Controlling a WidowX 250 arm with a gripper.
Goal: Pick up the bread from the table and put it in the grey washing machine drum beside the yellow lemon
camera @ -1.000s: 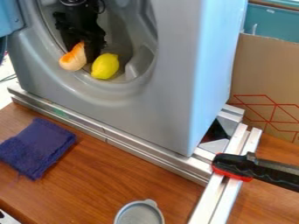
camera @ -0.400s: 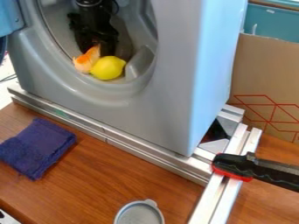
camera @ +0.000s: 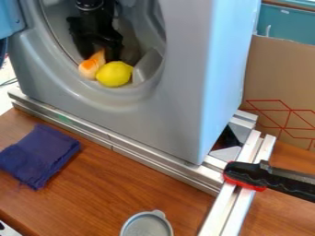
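Inside the grey machine's round opening [camera: 137, 94], the lone arm's black gripper [camera: 99, 51] hangs just above an orange-and-white toy [camera: 91, 66]; how far open it is, or whether it grips anything, cannot be told; the toy slants, narrow end up toward the gripper, beside a yellow lemon [camera: 114, 74].

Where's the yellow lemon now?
Upper left of the camera view, the yellow lemon sits in the grey machine's round opening, right of the pale orange object.
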